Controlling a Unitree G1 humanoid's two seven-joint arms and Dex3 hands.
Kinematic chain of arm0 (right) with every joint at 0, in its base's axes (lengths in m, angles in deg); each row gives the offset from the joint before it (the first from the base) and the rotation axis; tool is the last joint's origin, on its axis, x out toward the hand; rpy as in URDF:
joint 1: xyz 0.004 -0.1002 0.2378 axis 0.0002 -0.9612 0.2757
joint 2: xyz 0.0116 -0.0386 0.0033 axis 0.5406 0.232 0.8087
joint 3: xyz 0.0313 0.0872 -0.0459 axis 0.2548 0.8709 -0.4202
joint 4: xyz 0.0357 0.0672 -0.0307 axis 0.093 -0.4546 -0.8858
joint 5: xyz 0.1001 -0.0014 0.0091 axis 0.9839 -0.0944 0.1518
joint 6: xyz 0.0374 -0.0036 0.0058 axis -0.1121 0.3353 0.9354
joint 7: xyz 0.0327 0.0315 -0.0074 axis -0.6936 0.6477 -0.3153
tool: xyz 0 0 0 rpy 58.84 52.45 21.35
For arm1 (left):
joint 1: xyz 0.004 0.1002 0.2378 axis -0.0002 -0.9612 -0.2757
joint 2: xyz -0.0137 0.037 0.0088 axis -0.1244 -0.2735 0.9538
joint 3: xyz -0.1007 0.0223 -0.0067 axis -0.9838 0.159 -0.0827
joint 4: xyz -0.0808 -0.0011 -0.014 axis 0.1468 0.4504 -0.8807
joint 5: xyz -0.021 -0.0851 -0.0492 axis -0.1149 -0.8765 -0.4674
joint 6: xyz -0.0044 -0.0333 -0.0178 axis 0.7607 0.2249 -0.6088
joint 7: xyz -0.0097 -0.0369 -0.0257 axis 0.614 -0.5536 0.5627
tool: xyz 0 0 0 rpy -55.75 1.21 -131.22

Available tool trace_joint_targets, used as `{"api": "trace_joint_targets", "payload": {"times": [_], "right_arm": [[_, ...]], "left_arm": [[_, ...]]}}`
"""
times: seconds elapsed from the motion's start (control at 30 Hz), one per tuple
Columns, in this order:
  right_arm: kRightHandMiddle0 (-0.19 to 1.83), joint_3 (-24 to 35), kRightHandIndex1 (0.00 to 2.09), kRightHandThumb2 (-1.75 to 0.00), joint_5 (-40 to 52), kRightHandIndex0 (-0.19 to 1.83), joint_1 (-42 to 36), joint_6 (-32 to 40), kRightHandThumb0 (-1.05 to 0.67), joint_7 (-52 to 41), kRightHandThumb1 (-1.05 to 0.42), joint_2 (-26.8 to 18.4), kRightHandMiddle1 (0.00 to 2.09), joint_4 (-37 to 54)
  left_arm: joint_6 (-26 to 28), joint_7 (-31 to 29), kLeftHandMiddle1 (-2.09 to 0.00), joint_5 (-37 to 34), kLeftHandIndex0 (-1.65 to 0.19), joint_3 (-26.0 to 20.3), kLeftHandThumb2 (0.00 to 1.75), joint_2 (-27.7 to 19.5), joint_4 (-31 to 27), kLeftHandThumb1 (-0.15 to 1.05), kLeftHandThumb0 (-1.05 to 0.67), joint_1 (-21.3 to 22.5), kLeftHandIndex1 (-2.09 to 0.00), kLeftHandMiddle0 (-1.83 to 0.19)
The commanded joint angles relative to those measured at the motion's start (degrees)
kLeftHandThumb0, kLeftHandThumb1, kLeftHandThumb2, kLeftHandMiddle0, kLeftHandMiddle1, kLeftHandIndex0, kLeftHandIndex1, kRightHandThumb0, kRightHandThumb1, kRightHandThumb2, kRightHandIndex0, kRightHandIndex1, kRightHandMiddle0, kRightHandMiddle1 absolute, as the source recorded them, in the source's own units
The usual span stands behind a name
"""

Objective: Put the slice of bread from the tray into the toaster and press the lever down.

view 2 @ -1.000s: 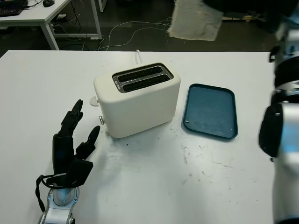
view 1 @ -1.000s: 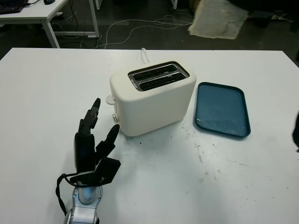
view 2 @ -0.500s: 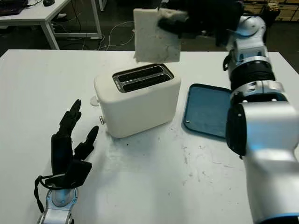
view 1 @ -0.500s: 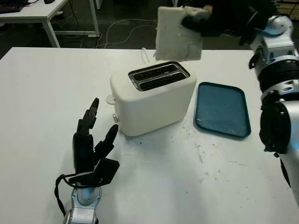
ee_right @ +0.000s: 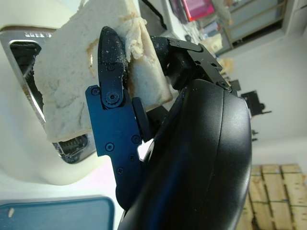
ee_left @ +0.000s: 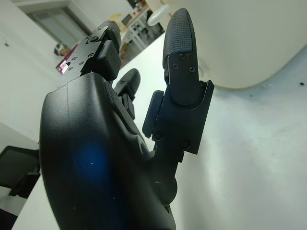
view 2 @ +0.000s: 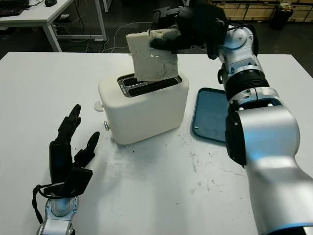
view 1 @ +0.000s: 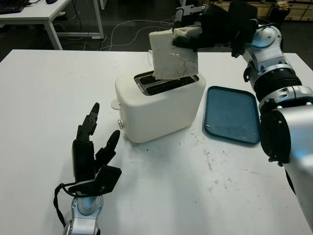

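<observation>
Right hand [view 1: 205, 32]: fingers [ee_right: 112, 67] clamped on the top edge of the bread [view 1: 172, 55], thumb on one face, the other fingers behind it. Slice hangs upright, a little tilted, straight above the toaster [view 1: 159, 103]. Its lower edge sits at the slots [view 1: 166, 81]; from the head views it looks level with the rear slot, but whether it has entered cannot be told. In the right wrist view the slice covers part of a slot opening.

Toaster: cream, two slots, stands mid tabletop [view 1: 44, 93]. Small dial knob [view 1: 120, 124] low on the end facing the left hand; the lever, a rounded tab [view 1: 114, 104], sticks out above it.

Tray [view 1: 231, 113]: dark blue, flat on the tabletop just right of the toaster, not touching it.

Left hand [view 1: 92, 159]: open, fingers apart and pointing up, holding nothing, near the toaster's lever end but apart from it. Wrist view shows the toaster's side close ahead of the fingertips [ee_left: 180, 28].

Floor behind the tabletop: cables [view 1: 132, 27], another white desk [view 1: 44, 14].
</observation>
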Motion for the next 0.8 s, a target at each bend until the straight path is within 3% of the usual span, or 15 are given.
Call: {"api": "trace_joint_targets", "payload": {"times": [0.0, 0.77], "right_arm": [[0.91, -0.5, 1.75, -0.25, -0.7, 1.07, 0.4, -2.3, -0.59, 1.2, -0.92, 0.8, 1.75, 0.1], [0.9, -3.6, 1.75, -0.28, -3.9, 1.08, 1.3, -5.5, -0.51, -0.2, -0.92, 0.0, 1.75, 0.3]], "left_arm": [[0.4, -0.3, -0.61, -0.2, -0.33, -0.2, 0.36, -0.2, -0.5, 0.92, -0.67, 0.7, 0.0, -0.11], [1.3, 0.2, -0.57, 0.9, -0.33, 0.3, 0.37, 0.0, -1.8, 0.92, -0.66, -0.5, 0.0, -0.13]]}}
